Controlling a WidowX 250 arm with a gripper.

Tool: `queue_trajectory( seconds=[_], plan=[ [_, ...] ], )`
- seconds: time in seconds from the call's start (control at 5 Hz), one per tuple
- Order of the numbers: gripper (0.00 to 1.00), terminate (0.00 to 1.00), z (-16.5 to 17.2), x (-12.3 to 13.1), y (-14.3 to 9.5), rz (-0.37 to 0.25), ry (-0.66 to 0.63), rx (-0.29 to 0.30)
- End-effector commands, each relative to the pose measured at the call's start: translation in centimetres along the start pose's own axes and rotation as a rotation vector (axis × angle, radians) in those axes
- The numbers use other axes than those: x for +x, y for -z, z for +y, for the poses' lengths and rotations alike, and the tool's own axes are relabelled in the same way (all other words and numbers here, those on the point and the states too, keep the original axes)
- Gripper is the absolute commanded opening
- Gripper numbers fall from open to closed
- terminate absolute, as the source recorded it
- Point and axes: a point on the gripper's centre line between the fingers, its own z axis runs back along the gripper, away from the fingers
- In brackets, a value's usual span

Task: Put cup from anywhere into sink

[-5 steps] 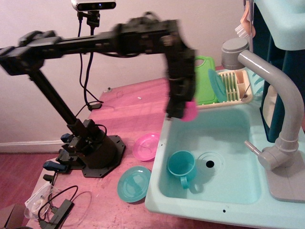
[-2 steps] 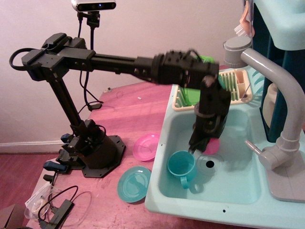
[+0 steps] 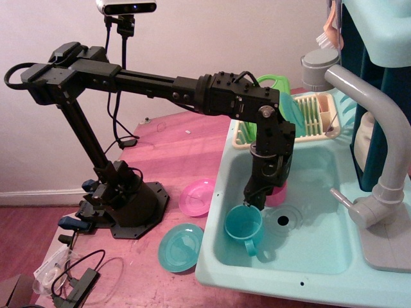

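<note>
Teal handled cup (image 3: pixel 244 223) sits nearest you in the glossy aqua sink (image 3: pixel 314 256), and behind it your black gripper (image 3: pixel 252 196) hides most of the pink cup (image 3: pixel 277 194) near the drain, so its grip stays unclear.

**A:** anyone spot any writing here – a brand, a number, a sticker, anything?

**B:** nope, nothing I can read. The black arm (image 3: pixel 160 83) has no legible marking, the sink (image 3: pixel 302 256) and the faucet (image 3: pixel 385 160) are plain plastic, and the camera (image 3: pixel 126 6) up top is too blurry to show a logo.
</note>
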Motion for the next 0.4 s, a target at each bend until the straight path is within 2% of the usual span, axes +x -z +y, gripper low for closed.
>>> queue_trajectory(
  seconds=[0.0, 0.2],
  plan=[
    [1.00, 0.00, 1.9, -0.5, -4.7, -0.081, -0.010, 0.084],
    [1.00, 1.00, 2.5, -1.9, -9.1, -0.095, -0.041, 0.178]
  ],
)
